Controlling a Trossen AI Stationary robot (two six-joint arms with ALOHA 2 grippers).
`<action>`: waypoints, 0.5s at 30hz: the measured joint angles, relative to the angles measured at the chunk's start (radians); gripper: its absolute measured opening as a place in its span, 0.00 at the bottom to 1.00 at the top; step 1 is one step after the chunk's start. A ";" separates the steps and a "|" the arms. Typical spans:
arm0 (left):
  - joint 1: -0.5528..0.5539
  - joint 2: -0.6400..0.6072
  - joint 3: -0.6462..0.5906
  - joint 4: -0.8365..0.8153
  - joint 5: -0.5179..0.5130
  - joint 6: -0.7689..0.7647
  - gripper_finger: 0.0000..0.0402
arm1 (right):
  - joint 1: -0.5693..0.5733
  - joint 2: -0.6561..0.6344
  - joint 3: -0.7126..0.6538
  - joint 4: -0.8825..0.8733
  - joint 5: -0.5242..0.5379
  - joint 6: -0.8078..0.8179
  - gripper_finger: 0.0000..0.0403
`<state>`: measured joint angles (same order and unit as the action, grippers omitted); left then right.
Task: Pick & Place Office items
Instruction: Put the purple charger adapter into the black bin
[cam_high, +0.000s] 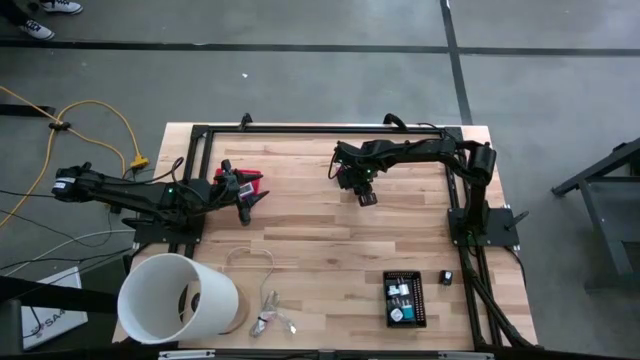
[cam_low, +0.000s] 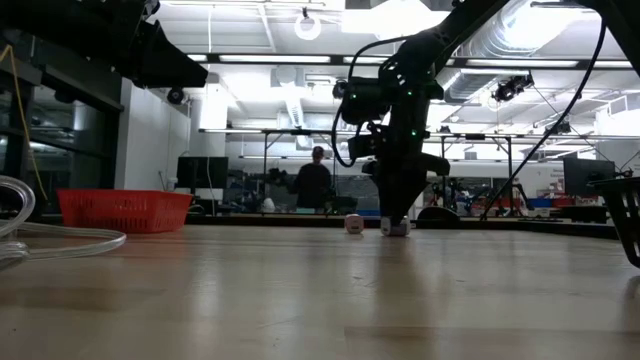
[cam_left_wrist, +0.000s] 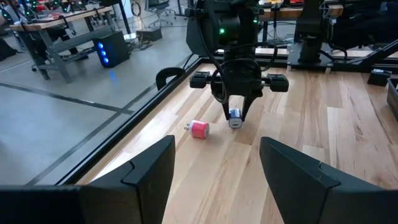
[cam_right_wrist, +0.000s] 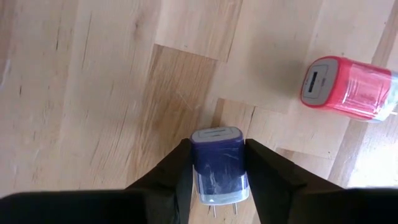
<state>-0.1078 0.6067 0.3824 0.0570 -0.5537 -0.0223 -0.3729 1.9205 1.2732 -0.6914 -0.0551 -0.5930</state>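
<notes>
A blue plug-in charger block (cam_right_wrist: 217, 163) sits between my right gripper's (cam_right_wrist: 217, 149) fingers, near the middle of the table toward its far edge (cam_high: 366, 197). A pink charger block (cam_right_wrist: 347, 87) lies on its side on the wood close beside it, also in the left wrist view (cam_left_wrist: 199, 129). My left gripper (cam_left_wrist: 217, 168) is open and waits at the table's left (cam_high: 245, 207), pointing toward the right gripper (cam_left_wrist: 235, 118). More small items lie in a black tray (cam_high: 405, 298). My right gripper pinches the blue block by its two opposite side faces (cam_right_wrist: 198, 167), one finger on each. The fingers (cam_left_wrist: 231, 107) come from above, pointing down. The block's metal prongs (cam_right_wrist: 224, 210) point back toward the wrist. Whether its lower end rests on the wood, I cannot tell.
A big white tub (cam_high: 180, 298) stands upright at the near left corner. A pale wire loop (cam_high: 250, 255) with a silvery clump (cam_high: 270, 322) is beside it. A red basket (cam_low: 125, 210) sits by the left arm. A small black piece (cam_high: 446, 278) lies near the tray.
</notes>
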 joint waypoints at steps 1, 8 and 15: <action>0.000 0.000 0.000 0.000 0.000 0.000 0.57 | 0.001 0.000 0.000 0.000 0.000 0.000 0.30; 0.000 0.000 0.000 0.000 0.000 0.000 0.57 | 0.026 -0.007 0.000 -0.005 0.011 0.013 0.29; 0.000 0.000 0.000 0.001 0.000 0.000 0.57 | 0.076 -0.044 0.038 -0.063 0.029 0.068 0.29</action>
<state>-0.1074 0.6067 0.3825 0.0578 -0.5541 -0.0223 -0.2965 1.8767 1.3114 -0.7542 -0.0265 -0.5245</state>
